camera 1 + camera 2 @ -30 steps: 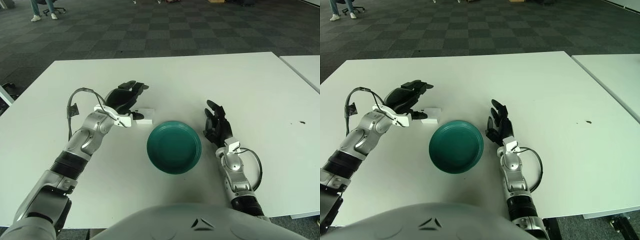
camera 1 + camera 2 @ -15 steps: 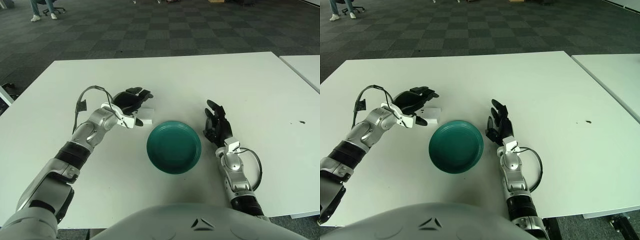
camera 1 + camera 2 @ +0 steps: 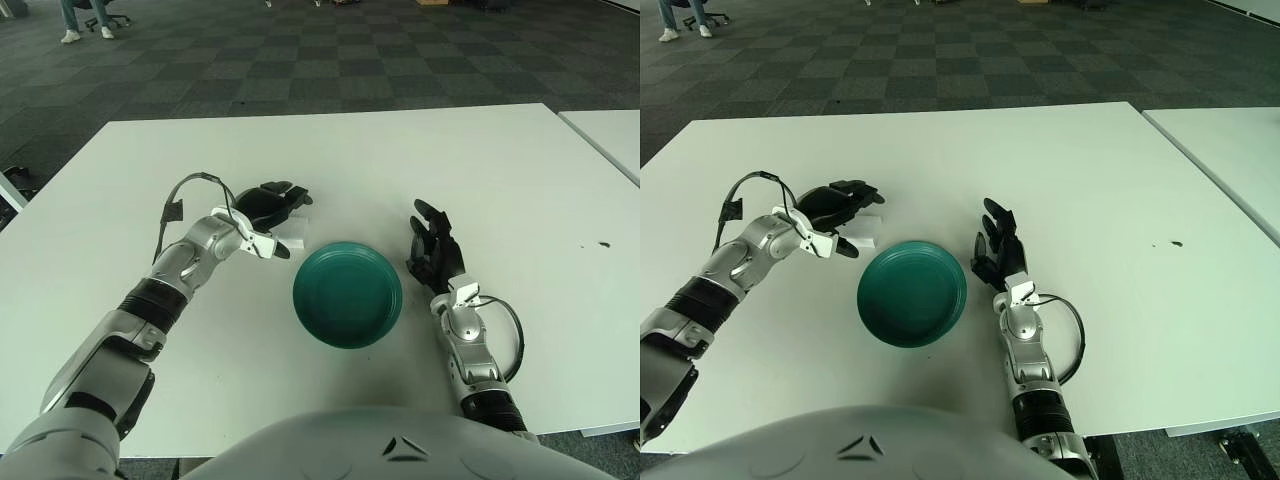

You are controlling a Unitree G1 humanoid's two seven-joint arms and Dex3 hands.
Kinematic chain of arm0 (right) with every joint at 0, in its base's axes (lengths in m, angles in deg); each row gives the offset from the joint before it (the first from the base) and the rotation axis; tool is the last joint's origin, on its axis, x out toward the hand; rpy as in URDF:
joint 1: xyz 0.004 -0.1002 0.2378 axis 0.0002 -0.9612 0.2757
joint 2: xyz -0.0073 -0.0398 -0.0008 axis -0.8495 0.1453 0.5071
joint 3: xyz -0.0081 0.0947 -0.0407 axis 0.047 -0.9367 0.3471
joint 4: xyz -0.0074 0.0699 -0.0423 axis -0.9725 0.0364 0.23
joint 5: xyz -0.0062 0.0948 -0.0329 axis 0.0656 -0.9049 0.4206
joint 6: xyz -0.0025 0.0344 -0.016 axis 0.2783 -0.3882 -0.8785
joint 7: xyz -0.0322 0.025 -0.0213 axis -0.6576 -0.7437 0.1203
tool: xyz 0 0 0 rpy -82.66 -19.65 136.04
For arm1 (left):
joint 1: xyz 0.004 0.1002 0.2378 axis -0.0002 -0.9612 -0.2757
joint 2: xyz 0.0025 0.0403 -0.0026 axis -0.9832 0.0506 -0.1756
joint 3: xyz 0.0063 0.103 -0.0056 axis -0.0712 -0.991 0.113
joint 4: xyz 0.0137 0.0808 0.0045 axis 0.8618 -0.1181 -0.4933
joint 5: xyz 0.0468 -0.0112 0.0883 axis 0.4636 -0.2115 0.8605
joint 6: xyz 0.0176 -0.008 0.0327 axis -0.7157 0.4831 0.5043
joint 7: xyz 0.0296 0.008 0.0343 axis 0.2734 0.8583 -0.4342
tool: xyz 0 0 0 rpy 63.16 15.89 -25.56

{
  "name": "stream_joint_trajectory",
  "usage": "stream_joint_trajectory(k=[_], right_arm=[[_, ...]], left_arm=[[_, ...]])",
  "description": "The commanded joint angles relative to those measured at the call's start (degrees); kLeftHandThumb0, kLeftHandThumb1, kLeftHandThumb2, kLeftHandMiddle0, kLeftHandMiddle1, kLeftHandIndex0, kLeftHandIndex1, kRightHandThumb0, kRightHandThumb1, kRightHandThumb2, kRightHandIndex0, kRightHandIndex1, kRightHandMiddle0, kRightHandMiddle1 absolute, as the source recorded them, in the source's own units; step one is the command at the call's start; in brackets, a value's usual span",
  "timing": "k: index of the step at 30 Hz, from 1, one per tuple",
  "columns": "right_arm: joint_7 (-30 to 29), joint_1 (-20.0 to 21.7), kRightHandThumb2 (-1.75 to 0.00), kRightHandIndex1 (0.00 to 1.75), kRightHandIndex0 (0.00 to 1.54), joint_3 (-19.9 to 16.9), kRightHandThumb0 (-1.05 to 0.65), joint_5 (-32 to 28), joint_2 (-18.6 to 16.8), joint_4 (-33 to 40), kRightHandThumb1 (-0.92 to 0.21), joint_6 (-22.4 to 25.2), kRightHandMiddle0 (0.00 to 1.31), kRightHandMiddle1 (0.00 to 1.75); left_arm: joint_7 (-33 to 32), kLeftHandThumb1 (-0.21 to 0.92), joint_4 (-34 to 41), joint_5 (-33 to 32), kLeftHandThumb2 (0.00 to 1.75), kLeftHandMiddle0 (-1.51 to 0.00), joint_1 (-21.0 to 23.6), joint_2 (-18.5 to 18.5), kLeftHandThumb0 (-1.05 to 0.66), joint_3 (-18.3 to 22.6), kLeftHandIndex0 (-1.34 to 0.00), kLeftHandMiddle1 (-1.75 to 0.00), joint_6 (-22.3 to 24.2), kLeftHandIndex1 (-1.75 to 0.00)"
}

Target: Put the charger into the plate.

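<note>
Our left hand [image 3: 268,207] sits at about ten o'clock from the plate [image 3: 348,295], its dark fingers [image 3: 283,190] arched over the white charger [image 3: 294,235] and its thumb low on the near side; the charger shows only as a pale sliver under the palm, and we cannot tell whether the fingers actually grip it or merely cover it. The left forearm runs back toward seven o'clock, wrist bent so the palm faces down, with a thin cable [image 3: 183,190] looping above the wrist. The charger lies on the table [image 3: 500,170], just beside the plate's rim at ten o'clock, not in it. Our right hand [image 3: 433,250] shows at three o'clock of the plate, near its rim but apart from it, fingers loosely spread and pointing toward twelve, holding nothing; its forearm trails back toward five o'clock. The green plate stands between our two hands, nothing in it. The white tabletop stretches wide toward twelve o'clock, and its far edge meets the dark checkered carpet [image 3: 300,60]. To the right there is broad bare surface out to the table's edge, where a second table [image 3: 612,135] begins past a narrow gap. A small dark speck [image 3: 604,244] marks the top far out at three o'clock.
</note>
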Motion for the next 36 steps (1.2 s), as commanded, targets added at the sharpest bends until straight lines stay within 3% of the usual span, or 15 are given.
stream_joint_trajectory(k=[1,17,24,31,36], right_arm=[[-0.23,-5.01,-0.86,0.02,0.31,0.55,-0.71,0.01,-1.71,-8.63,-0.92,4.89,0.0,0.58],[0.26,-5.16,-0.85,0.0,0.29,0.69,-0.71,-0.21,-1.47,-8.82,-0.92,4.28,0.0,0.57],[0.49,-5.15,-0.84,0.0,0.28,0.68,-0.71,-0.37,-1.47,-9.18,-0.92,3.72,0.0,0.57],[0.49,-5.26,-0.83,0.0,0.26,0.72,-0.71,-0.34,-1.45,-9.01,-0.92,3.83,0.0,0.58],[0.61,-5.62,-0.83,0.0,0.26,0.7,-0.71,-0.49,-1.43,-8.57,-0.92,3.98,0.0,0.58]], left_arm=[[0.67,0.92,-3.38,-0.75,0.25,-0.28,2.17,0.93,-0.98,-0.95,0.0,-0.03,-0.41,-0.95],[-2.18,0.92,-11.38,-0.17,0.26,-0.34,3.82,4.78,-0.95,-2.09,-0.01,-0.05,-0.68,-0.91],[-3.95,0.92,-15.67,-1.3,0.22,-0.41,4.12,7.37,-0.92,-2.22,-0.04,-0.11,-0.08,-1.04],[-4.57,0.92,-19.44,-2.82,0.19,-0.28,4.57,9.24,-0.88,-2.26,-0.06,-0.5,0.49,-1.18],[-4.41,0.92,-21.39,-3.71,0.17,-0.26,4.77,9.9,-0.85,-2.49,-0.07,-0.58,0.8,-1.24]])
